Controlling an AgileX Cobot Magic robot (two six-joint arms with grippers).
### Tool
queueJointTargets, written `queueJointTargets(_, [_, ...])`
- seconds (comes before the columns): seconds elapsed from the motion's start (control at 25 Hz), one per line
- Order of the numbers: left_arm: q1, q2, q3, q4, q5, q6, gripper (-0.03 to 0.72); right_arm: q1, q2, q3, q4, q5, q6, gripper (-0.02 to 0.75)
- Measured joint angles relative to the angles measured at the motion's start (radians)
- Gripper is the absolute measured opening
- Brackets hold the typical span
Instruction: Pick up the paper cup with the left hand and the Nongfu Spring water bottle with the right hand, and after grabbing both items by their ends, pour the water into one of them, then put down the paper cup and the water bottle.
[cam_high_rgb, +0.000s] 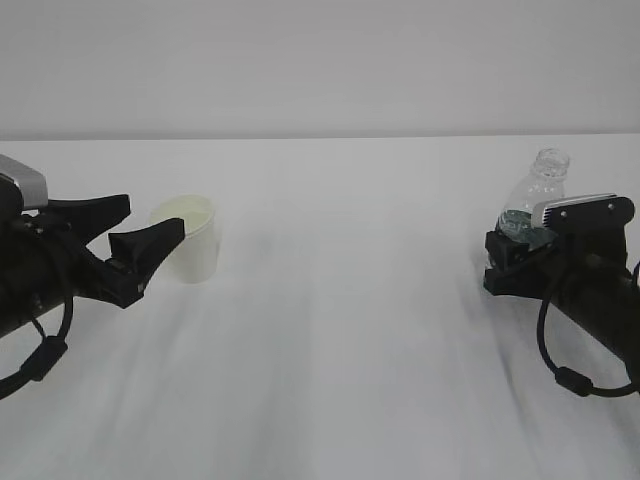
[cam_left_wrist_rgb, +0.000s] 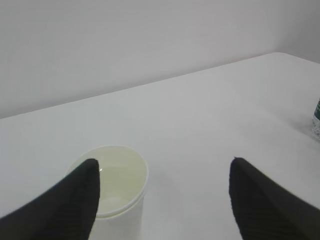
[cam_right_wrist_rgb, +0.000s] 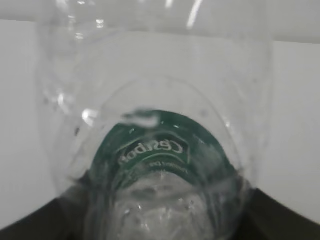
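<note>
**Cup and bottle, one of each, between two grippers**

Count, nearest first: two black arms low at the frame edges, then one paper cup (cam_high_rgb: 188, 238), one Nongfu Spring water bottle (cam_high_rgb: 534, 200), nothing else standing on the table (cam_high_rgb: 340, 330).

Left hand (cam_high_rgb: 140, 240) at lower left of the exterior view, jaws spread wide, one finger reaching across the front of the cup, the other short of it; contact not clear. Cup upright on the table, left of centre.

Right hand (cam_high_rgb: 520, 250) at the right edge, silver-grey block on top, black cable looping below. Jaws set against the lower body of the bottle, clamped on it. Bottle uncapped, leaning slightly, neck up and away from the arm.

Surface: plain white tabletop, matte, faintly streaked with soft shadow. Behind it, a bare pale wall (cam_high_rgb: 320, 60), meeting the table in a straight line.

Left wrist view only: cream inside of the cup (cam_left_wrist_rgb: 117, 182), rolled rim, cup sitting by the left finger (cam_left_wrist_rgb: 65, 205) rather than centred in the gap; sliver of bottle (cam_left_wrist_rgb: 316, 120) at the far right edge.

Right wrist view only: bottle (cam_right_wrist_rgb: 155, 125) filling the frame, green label band with white lettering seen through clear plastic, dark jaw edges at both lower corners.
</note>
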Motion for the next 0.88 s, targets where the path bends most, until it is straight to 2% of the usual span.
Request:
queueJointTargets(0.36, [0.0,0.0,0.0,0.004,0.0,0.0,0.578,0.0,0.0,0.0,0.0,0.002,0.001,0.456])
queueJointTargets(0.64, [0.0,0.0,0.0,0.005,0.0,0.0,0.578,0.0,0.0,0.0,-0.002,0.0,0.001,0.541])
queueJointTargets(0.88, [0.0,0.0,0.0,0.005,0.0,0.0,0.578,0.0,0.0,0.023,-0.002,-0.015,-0.009,0.554])
